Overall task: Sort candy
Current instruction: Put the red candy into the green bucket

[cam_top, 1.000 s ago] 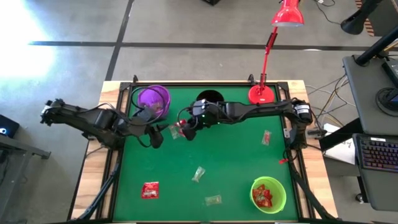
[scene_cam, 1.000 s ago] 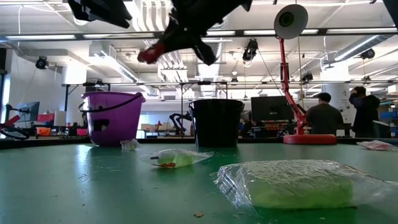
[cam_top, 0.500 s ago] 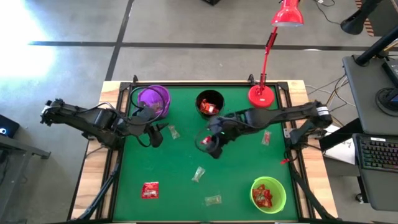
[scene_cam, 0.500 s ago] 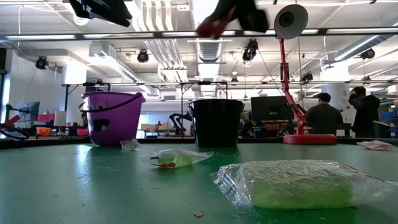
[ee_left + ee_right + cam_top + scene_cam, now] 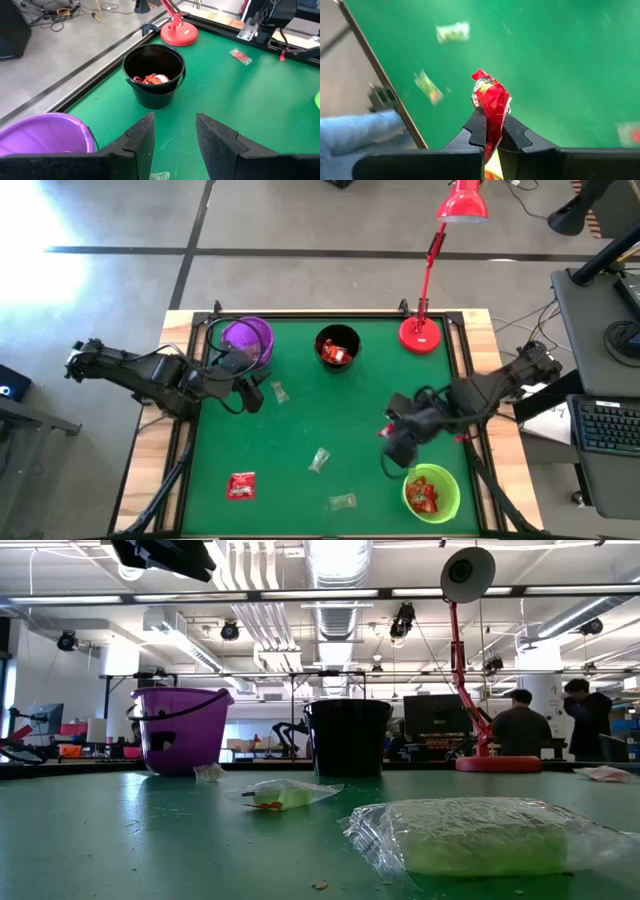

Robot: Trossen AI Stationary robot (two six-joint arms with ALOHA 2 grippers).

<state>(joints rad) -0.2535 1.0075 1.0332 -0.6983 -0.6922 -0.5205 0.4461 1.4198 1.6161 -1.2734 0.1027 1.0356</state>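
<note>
Currently, your right tool (image 5: 490, 131) was clenched on a red candy (image 5: 491, 102) just beside the green cup (image 5: 432, 492), which already held red ones. Your left tool (image 5: 174, 131) waited released near the purple cup (image 5: 246, 337). Several candies lay unsorted on the desk (image 5: 300, 430).

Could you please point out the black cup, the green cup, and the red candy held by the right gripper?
black cup (image 5: 154, 95): left wrist view, front wall.
green cup (image 5: 452, 496): high view, rim.
red candy (image 5: 492, 102): right wrist view, wrapper's middle.
</note>
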